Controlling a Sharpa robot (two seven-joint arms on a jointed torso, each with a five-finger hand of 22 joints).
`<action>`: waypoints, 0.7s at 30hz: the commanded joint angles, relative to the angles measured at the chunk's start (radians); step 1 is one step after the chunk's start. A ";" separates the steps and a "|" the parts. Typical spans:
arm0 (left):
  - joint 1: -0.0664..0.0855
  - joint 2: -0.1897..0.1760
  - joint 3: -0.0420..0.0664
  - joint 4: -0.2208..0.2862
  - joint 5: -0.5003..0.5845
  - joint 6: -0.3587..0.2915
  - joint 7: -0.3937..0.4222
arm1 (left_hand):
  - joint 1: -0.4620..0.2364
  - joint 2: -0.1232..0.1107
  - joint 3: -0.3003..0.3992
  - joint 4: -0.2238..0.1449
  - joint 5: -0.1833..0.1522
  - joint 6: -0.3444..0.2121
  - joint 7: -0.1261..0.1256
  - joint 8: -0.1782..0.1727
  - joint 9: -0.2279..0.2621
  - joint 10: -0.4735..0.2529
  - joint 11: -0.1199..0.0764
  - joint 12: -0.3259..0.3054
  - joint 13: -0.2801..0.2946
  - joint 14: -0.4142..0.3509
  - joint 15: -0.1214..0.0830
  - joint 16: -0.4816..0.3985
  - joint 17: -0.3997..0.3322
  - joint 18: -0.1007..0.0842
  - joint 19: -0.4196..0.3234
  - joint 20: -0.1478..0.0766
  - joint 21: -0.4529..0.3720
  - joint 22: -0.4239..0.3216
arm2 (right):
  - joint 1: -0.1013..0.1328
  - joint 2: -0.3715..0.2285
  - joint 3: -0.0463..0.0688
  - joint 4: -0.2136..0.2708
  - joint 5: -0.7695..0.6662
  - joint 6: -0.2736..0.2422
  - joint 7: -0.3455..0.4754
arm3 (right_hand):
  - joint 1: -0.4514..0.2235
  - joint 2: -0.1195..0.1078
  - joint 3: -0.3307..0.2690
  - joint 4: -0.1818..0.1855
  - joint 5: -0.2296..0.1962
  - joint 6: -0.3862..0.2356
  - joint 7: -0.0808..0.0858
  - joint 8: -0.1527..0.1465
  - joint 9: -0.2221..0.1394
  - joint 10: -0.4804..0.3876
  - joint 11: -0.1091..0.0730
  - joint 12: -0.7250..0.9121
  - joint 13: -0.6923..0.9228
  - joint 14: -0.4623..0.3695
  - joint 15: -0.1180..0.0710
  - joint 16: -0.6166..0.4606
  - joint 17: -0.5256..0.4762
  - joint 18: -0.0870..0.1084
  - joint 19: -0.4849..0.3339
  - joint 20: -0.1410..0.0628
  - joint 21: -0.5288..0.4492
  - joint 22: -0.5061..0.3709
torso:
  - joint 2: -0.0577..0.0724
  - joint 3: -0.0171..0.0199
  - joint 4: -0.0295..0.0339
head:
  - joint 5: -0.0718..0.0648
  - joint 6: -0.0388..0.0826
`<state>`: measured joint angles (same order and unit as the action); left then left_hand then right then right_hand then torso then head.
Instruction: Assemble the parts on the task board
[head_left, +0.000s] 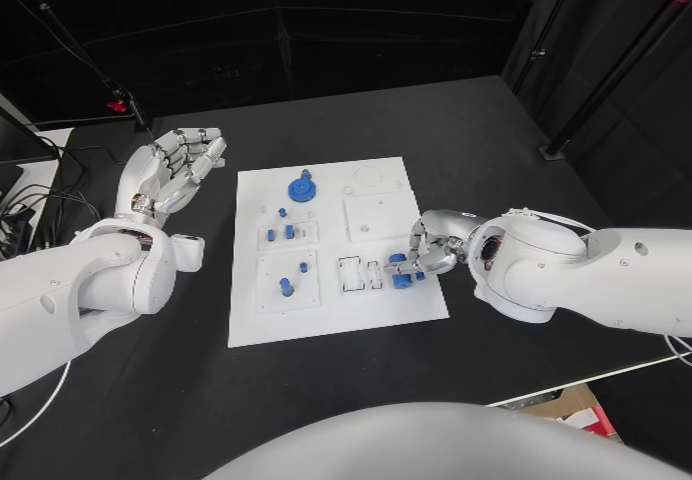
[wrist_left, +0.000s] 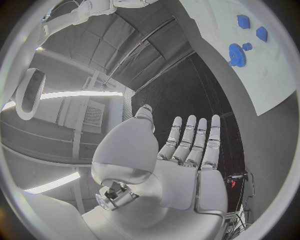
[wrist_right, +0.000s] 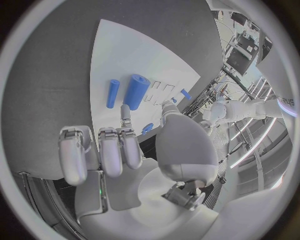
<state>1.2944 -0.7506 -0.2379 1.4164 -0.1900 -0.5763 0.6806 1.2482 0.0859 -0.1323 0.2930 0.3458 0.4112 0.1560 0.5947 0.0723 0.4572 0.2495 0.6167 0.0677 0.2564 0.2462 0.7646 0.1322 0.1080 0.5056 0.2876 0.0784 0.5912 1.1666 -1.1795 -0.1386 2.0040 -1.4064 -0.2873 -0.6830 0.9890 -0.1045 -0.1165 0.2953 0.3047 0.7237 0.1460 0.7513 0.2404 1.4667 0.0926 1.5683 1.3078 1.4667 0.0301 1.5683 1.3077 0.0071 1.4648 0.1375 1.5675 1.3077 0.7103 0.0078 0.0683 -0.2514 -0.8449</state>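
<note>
The task board (head_left: 332, 300) is seen as white against the black table (head_left: 476, 140). The gear (head_left: 302, 189) and the cylinders (wrist_right: 135, 91) are coloured blue.

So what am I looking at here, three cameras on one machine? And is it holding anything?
Yes. It is a robot with two white arms ending in silver hands. One picture looks down from its head; the round ones come from cameras at its wrists. On the black table lies a white task board carrying small blue parts, including a gear. The left hand is open and empty beside the board. The right hand is over the board, fingertips at a blue part; whether it grips it, I cannot tell.
</note>
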 joint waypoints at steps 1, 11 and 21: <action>0.001 0.000 0.001 0.000 0.002 0.007 0.090 | 0.001 0.005 -0.006 -0.002 0.004 -0.007 0.133 0.003 -0.001 -0.004 0.000 0.004 -0.001 -0.002 0.000 0.005 -0.001 -0.003 0.004 0.002 0.006 -0.002 | 0.000 0.007 0.000 -0.001 -0.018 0.071 -0.038 | -0.006 0.005 0.008 0.002 -0.006 0.007 0.000 0.006 0.002 0.104 -0.009 0.003 0.263 0.104 -0.010 0.002 0.263 -0.007 0.106 -0.006 0.003 0.263 | 0.001 -0.0001 0.0005 | 0.000 -0.005; 0.001 0.000 0.001 0.001 0.002 0.008 0.090 | 0.001 0.006 -0.007 -0.001 0.005 -0.007 0.133 0.004 -0.001 -0.003 0.000 0.006 -0.001 -0.001 0.000 0.006 -0.002 -0.003 0.005 0.002 0.007 -0.002 | 0.000 0.020 0.000 -0.014 -0.016 0.094 -0.045 | -0.009 0.021 0.015 0.001 -0.010 0.006 -0.002 0.007 0.005 0.104 -0.012 0.003 0.263 0.104 -0.012 0.002 0.263 -0.007 0.106 -0.008 0.003 0.263 | 0.000 -0.0005 -0.0002 | 0.000 -0.006; 0.000 -0.001 0.001 0.001 0.002 0.009 0.089 | 0.001 0.006 -0.007 -0.001 0.005 -0.007 0.133 0.004 -0.001 -0.003 0.000 0.006 -0.001 -0.001 0.000 0.006 -0.002 -0.003 0.005 0.002 0.007 -0.002 | 0.000 0.028 0.000 -0.024 0.001 0.123 -0.046 | -0.011 0.028 0.018 0.001 -0.012 0.004 -0.003 0.006 0.005 0.104 -0.012 0.003 0.263 0.104 -0.012 0.002 0.263 -0.007 0.106 -0.009 0.003 0.263 | 0.000 -0.0006 -0.0001 | 0.001 -0.011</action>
<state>1.2936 -0.7509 -0.2379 1.4165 -0.1895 -0.5753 0.6806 1.2482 0.0859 -0.1323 0.2930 0.3458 0.4112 0.1560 0.5947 0.0723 0.4572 0.2495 0.6166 0.0677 0.2564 0.2462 0.7645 0.1312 0.1080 0.5056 0.2876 0.0785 0.5904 1.1662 -1.1526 -0.1386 1.9804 -1.4101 -0.1948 -0.6958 0.9791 -0.0837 -0.1057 0.2952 0.2960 0.7237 0.1460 0.7513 0.2449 1.4667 0.0855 1.5683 1.3077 1.4669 0.0229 1.5683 1.3075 0.0072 1.4647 0.1375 1.5675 1.3075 0.7105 0.0074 0.0684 -0.2501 -0.8551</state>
